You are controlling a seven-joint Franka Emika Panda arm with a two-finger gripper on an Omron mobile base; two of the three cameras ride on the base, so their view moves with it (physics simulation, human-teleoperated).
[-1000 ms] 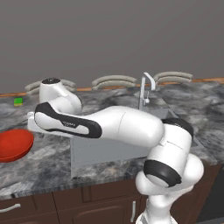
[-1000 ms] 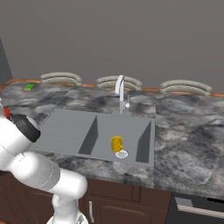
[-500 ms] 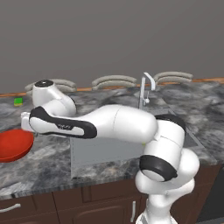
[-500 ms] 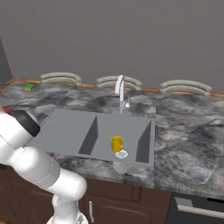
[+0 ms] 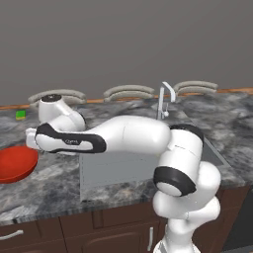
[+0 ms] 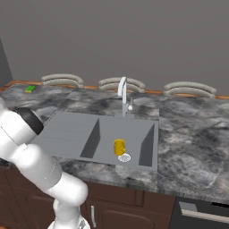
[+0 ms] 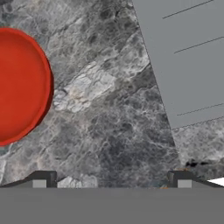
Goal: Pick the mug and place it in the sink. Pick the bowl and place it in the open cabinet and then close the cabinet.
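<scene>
The small yellow mug (image 6: 119, 146) stands upright in the grey sink (image 6: 71, 134), beside the round drain (image 6: 124, 157). The red bowl (image 5: 15, 163) rests on the stone counter left of the sink. In the hand view the bowl (image 7: 17, 85) lies at the left and the sink's ribbed grey drainboard (image 7: 188, 57) at the upper right. My gripper (image 7: 111, 179) hovers open above bare counter between them, its fingertips (image 7: 43, 177) wide apart with nothing held. The brown cabinets are below the counter.
A silver curved faucet (image 6: 123, 96) rises behind the sink. A small green object (image 6: 30, 89) lies at the counter's back left. Curved pale chair backs stand behind the counter. My arm (image 5: 123, 136) stretches across the sink's left part.
The arm has reached a little farther left and lower toward the bowl. The mug has stayed in the sink and the jaws have stayed open.
</scene>
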